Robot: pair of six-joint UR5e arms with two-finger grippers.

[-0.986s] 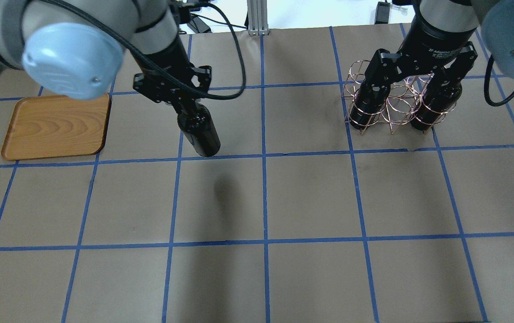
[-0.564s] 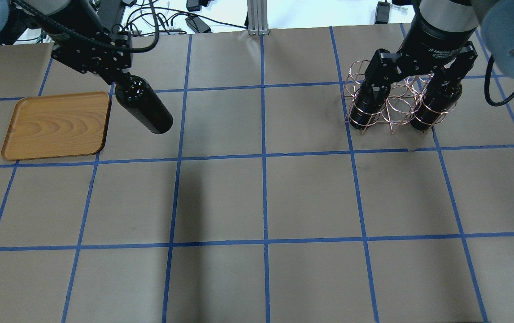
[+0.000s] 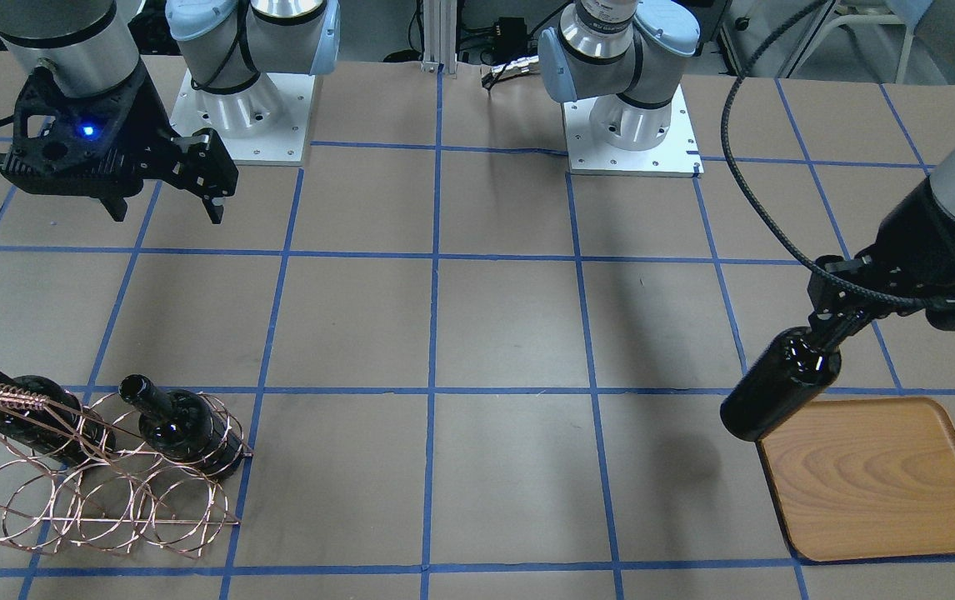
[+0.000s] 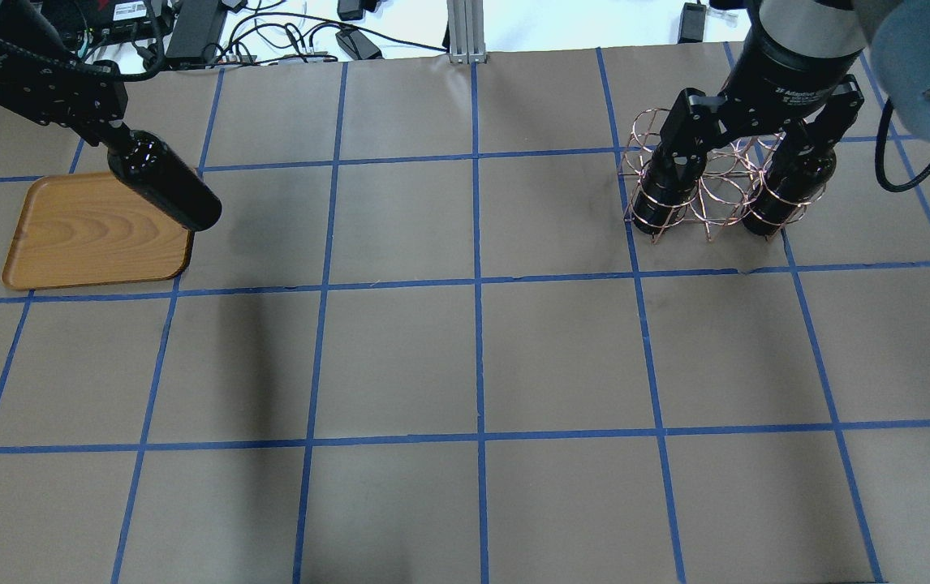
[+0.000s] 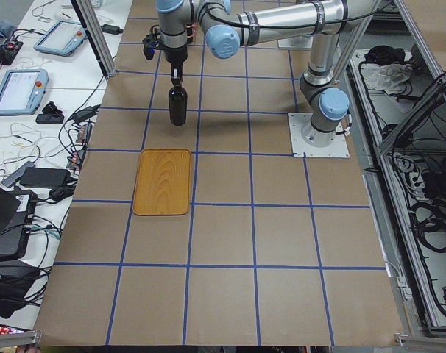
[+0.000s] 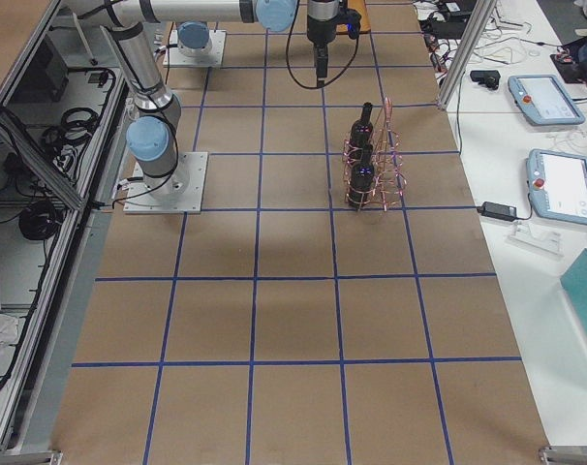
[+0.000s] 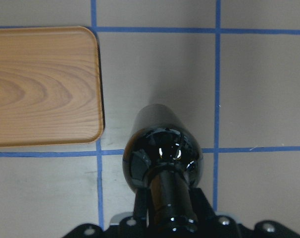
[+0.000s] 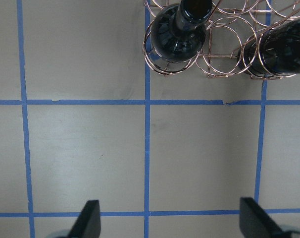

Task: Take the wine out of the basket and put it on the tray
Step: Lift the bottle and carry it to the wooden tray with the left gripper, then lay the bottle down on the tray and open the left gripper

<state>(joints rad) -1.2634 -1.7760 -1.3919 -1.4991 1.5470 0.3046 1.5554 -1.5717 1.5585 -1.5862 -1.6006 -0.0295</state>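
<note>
My left gripper [image 4: 112,138] is shut on the neck of a near-black wine bottle [image 4: 165,186], which hangs tilted above the table. In the left wrist view the bottle [image 7: 162,148] hangs just beside the corner of the wooden tray [image 7: 41,84], over the brown paper. The tray [image 4: 92,235] lies flat with nothing on it. Two more bottles [image 3: 186,429] [image 3: 36,412] lie in the copper wire basket [image 3: 102,500]. My right gripper [image 3: 165,200] hovers open, with nothing in it, high above the table on the robot's side of the basket [image 8: 224,59].
The table is covered in brown paper with a blue tape grid. Both arm bases [image 3: 627,125] stand at the robot's edge. Cables and devices [image 4: 270,32] lie beyond the far edge. Tablets [image 6: 555,184] rest on a side bench.
The left arm has carried the held bottle leftward, from near the table's middle to the tray's edge. The right arm and the basket have not moved.
</note>
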